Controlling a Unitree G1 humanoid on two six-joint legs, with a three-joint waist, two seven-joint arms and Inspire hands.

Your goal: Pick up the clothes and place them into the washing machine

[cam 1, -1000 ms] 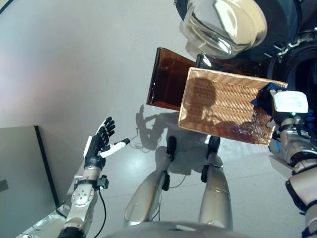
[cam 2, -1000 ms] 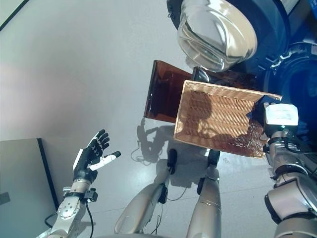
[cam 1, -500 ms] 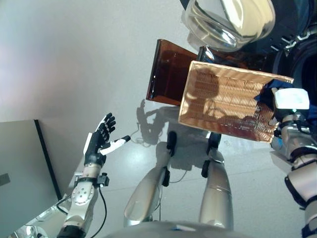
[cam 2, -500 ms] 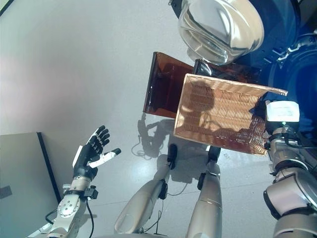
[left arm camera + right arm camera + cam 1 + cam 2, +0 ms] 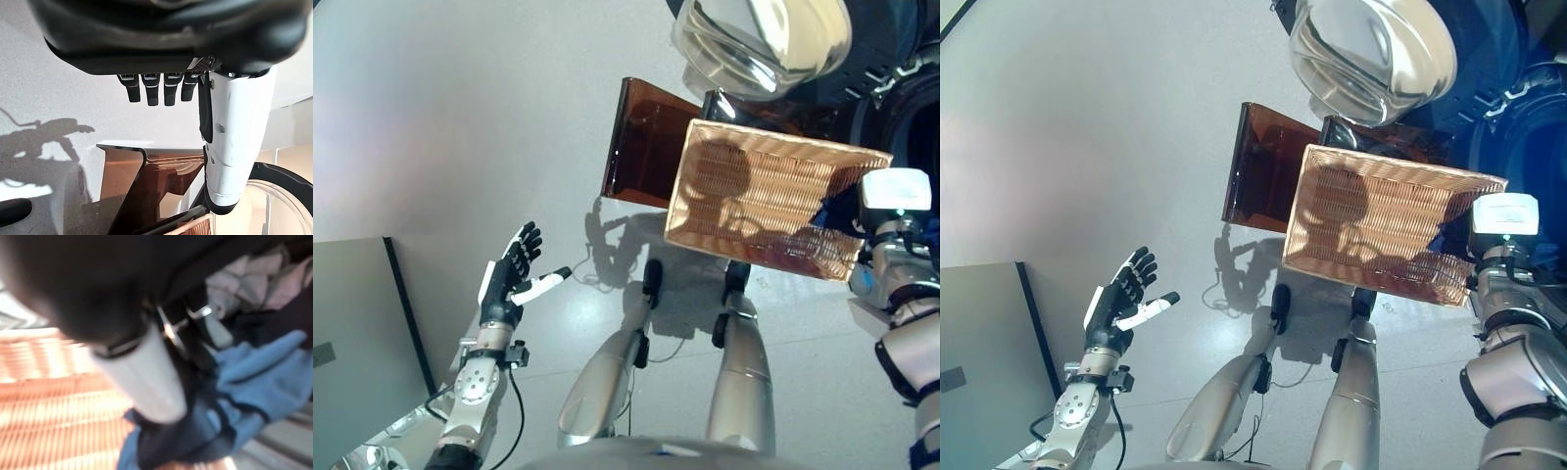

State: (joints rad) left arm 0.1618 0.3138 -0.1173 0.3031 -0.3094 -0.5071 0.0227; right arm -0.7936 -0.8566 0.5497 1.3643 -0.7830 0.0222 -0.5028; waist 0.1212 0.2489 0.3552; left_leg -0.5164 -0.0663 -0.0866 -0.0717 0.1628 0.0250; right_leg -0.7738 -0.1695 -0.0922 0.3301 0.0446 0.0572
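Blue clothes [image 5: 254,382] are being grasped by the right hand [image 5: 146,377] at the wicker basket [image 5: 754,196]; the left hand [image 5: 509,279] is held open, empty.

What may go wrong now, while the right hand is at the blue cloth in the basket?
1. The right hand is at the blue cloth, with its fingers closing on it; the cloth might slip.
2. The wicker basket stands on a brown stand; pulling might shift it.
3. The left hand hangs open and far away, so it cannot steady anything.
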